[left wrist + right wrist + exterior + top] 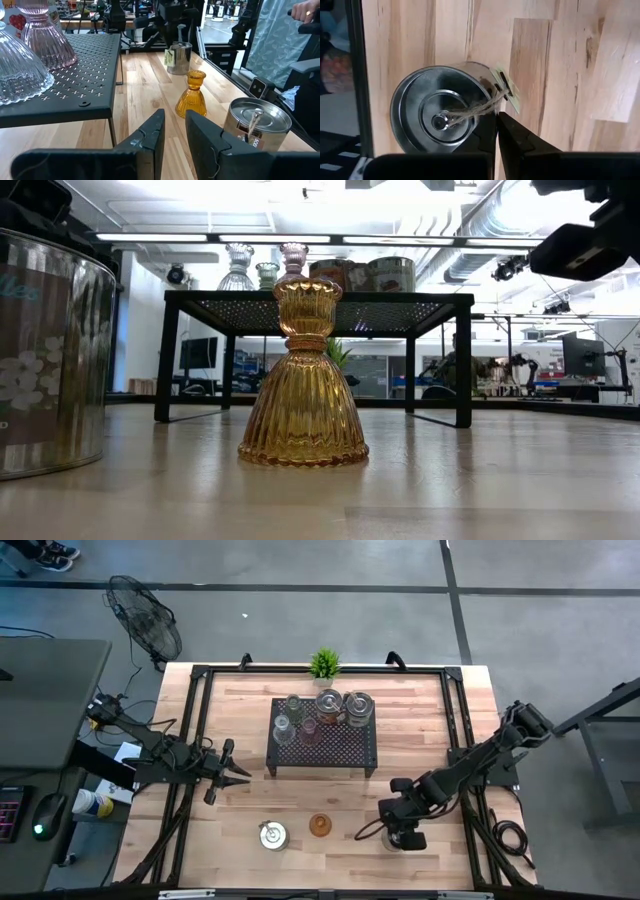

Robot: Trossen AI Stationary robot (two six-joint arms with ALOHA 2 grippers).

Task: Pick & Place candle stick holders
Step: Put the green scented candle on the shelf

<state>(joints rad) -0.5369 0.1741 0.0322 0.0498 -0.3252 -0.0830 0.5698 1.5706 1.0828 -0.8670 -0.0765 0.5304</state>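
Several glass and silver candle stick holders [320, 715] stand on the black perforated rack [322, 745]. On the table in front of it stand an amber glass holder [320, 826] and a silver lidded tin [272, 834]. A second silver tin [437, 117], with twine on its lid knob and a tag, stands at the front right. My right gripper [497, 117] points down over it, shut, at the lid's edge. My left gripper [174, 135] waits level at the table's left, open with nothing between its fingers. My right gripper comes from above, and its shut fingertips [492, 122] lie at the rim of the tin's lid [480, 127], just beside the twine [477, 110] that runs from the knob to the tag. Whether they pinch the twine or the rim, I cannot tell. The tin stands upright on the table.
A small green potted plant [324, 664] stands at the far edge behind the rack. Black frame rails [195, 720] run along the table's sides. Bare wood lies between the rack and the front holders. A fan [145, 620] stands off the table's far left corner.
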